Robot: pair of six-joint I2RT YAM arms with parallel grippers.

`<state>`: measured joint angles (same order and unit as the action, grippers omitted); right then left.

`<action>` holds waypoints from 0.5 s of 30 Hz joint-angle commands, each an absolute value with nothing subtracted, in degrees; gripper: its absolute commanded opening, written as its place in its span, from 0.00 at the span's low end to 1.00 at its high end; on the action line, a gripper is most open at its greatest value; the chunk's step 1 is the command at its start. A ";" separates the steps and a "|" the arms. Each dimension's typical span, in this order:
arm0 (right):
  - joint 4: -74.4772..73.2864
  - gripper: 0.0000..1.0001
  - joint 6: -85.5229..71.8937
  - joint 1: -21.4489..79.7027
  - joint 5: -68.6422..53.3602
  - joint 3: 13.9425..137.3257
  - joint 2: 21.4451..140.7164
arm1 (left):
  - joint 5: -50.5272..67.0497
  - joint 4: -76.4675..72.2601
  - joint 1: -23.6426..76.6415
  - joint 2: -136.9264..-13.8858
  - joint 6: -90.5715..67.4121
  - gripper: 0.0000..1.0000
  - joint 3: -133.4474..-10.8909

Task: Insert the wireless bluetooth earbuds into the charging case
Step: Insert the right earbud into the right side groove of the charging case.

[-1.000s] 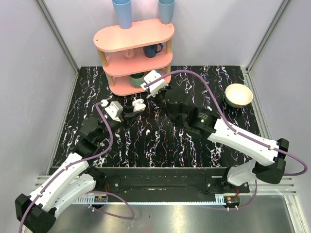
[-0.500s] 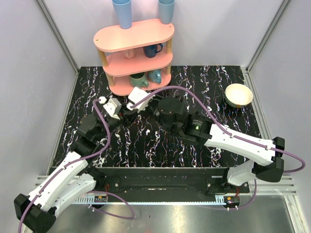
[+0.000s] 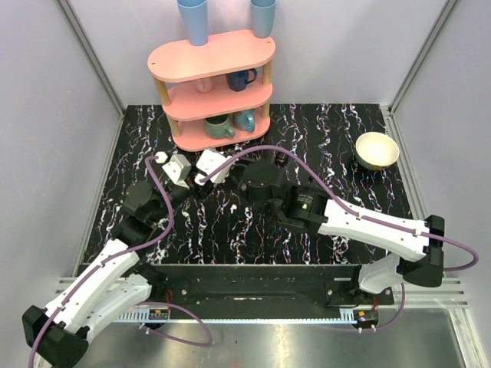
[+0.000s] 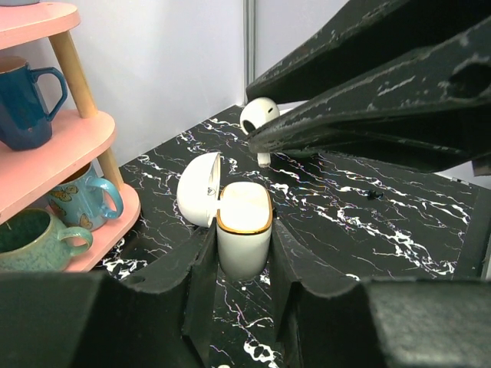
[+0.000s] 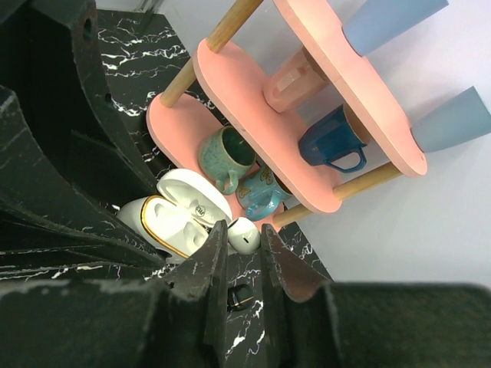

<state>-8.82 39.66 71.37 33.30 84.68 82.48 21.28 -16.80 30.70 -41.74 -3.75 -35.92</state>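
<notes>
Clearly this is set up as a two-handed insertion. The left gripper [image 4: 242, 244] has its jaws pressed against the sides of the charging case [image 4: 244, 218]. It holds the case upright with the lid swung back toward nine o'clock, so the gold-rimmed mouth faces up and is steadied for the other arm. The right gripper [image 5: 244, 230] pinches one earbud [image 4: 259, 116] between nearly closed jaws. In the left wrist view the earbud hangs beyond the mouth at about twelve o'clock, near but not touching. Its stem points down, which suits lowering it into a well. In the overhead view both grippers meet at roughly ten o'clock on the table [image 3: 337, 126], just in front of the pink shelf [image 3: 211, 55]. I cannot tell whether the other earbud already sits inside the case. The next move probably calls for fine alignment over a well before release.
</notes>
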 commanded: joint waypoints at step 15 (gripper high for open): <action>-3.96 0.00 42.10 71.98 32.78 81.56 82.79 | 24.43 -23.11 30.76 -40.87 -5.36 0.00 -37.71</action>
